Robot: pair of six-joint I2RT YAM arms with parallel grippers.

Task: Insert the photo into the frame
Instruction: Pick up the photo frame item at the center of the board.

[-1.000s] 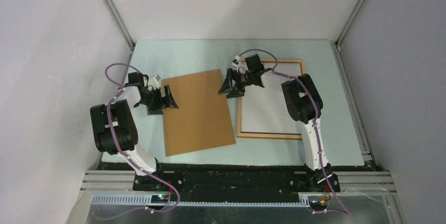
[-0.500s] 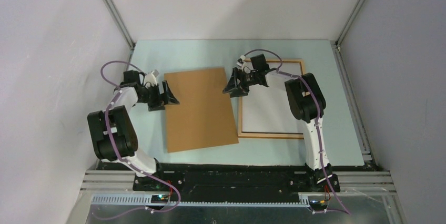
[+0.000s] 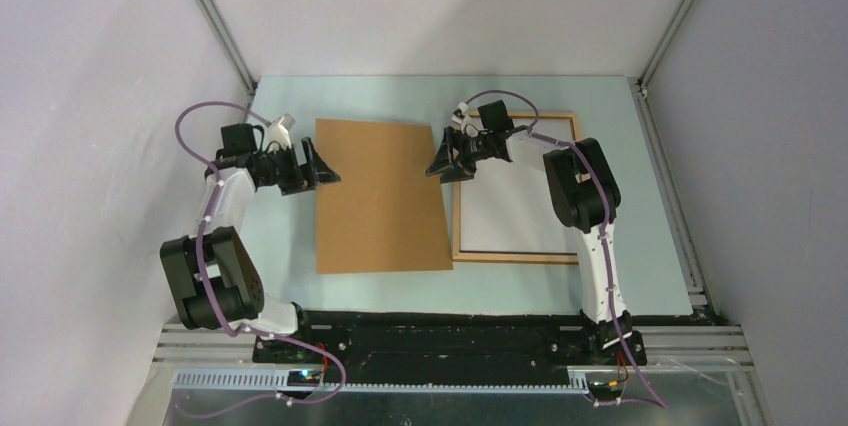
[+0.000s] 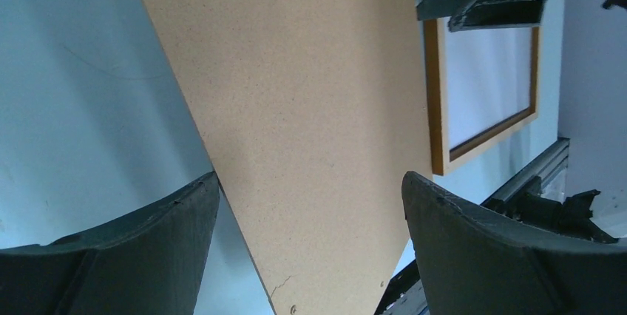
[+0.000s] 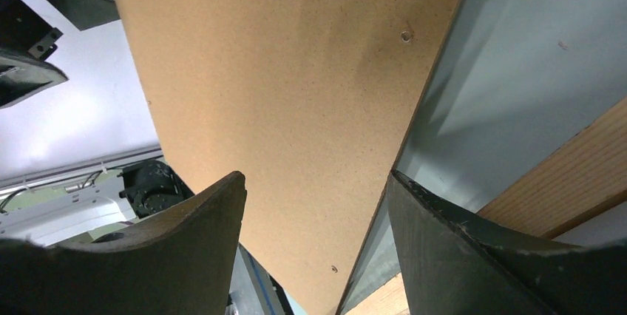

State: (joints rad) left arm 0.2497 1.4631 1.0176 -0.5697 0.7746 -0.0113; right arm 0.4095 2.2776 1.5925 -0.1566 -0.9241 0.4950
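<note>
Pale green bench [image 3: 400, 291] has a brown board [image 3: 380, 201] tilted over it at centre, left side raised, long axis near to far, with the frame [image 3: 515, 258] just right of it and parallel. The white sheet inside is probably the photo [image 3: 515, 211], face down. Farther back, the left gripper [image 3: 322, 167] and right gripper [image 3: 441, 166] flank the board's side edges, the left wide open, the right partly shut. The right one is nearer the frame.

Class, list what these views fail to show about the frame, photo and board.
Printed side of the photo: top view, only white shows inside the frame.
Upper left corner of the frame: top view, behind the right claw.
Full outline of the board: both wrist views, cut by picture edges.
</note>
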